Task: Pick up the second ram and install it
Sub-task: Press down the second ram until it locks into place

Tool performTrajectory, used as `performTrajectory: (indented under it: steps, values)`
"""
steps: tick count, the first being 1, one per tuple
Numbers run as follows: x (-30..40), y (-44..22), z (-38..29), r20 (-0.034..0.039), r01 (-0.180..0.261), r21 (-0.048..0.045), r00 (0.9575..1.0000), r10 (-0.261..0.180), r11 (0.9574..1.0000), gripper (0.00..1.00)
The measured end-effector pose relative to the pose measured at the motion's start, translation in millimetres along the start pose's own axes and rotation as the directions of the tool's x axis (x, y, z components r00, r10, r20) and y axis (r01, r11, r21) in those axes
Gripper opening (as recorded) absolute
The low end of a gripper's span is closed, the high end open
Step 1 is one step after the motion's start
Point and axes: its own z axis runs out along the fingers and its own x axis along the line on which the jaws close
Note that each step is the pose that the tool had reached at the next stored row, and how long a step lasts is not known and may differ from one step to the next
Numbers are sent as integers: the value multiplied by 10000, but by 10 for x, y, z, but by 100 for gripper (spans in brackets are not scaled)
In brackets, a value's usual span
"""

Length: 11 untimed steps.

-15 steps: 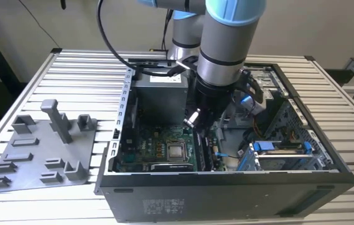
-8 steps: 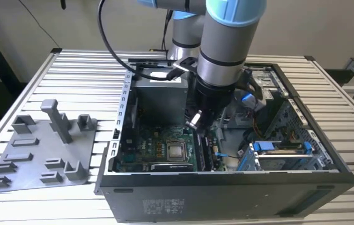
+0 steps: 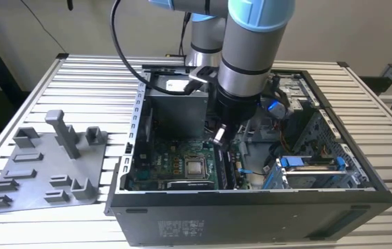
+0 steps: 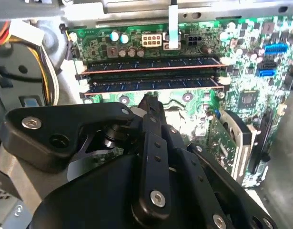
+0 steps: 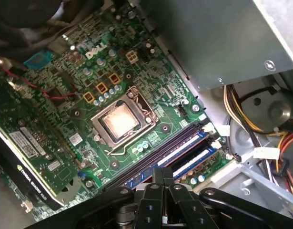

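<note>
I am looking down into an open black metal computer case (image 3: 251, 218), where my arm reaches in from above. The gripper (image 3: 219, 137) is black, with angular links held by bright screws. In both wrist views its fingers (image 4: 148, 101) (image 5: 163, 172) are drawn together into a narrow tip with no gap, and I see nothing between them.

Just beyond the fingertips lies the second ram (image 4: 151, 85), a long, thin, dark stick seen edge-on, with a row of small flat black chips. It lies level in its slot, apparently seated. A twin stick (image 4: 151, 67) runs parallel just past it, a thin copper-coloured line along its edge.

Under the hand spreads the glossy green motherboard (image 5: 79, 109), dotted with small round capacitors. Farther out from the fingers sits the square processor socket (image 5: 120, 119), its metal frame around a dull reflective plate.

Well away from the hand, outside the case, a matte grey plastic tray (image 3: 44, 171) with upright posts rests on the ribbed white table (image 3: 92, 72).
</note>
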Motion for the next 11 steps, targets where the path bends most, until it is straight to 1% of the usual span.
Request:
performTrajectory:
  steps: [3,6,9,11]
  values:
    - [0,0,8,-2,544,-11,9985,-544,9985,11]
    - [1,0,17,-2,1088,-19,9941,-1088,9941,11]
    - [1,0,29,-3,1623,-32,9867,-1623,9867,11]
    - [1,0,36,-6,1984,-44,9801,-1984,9801,11]
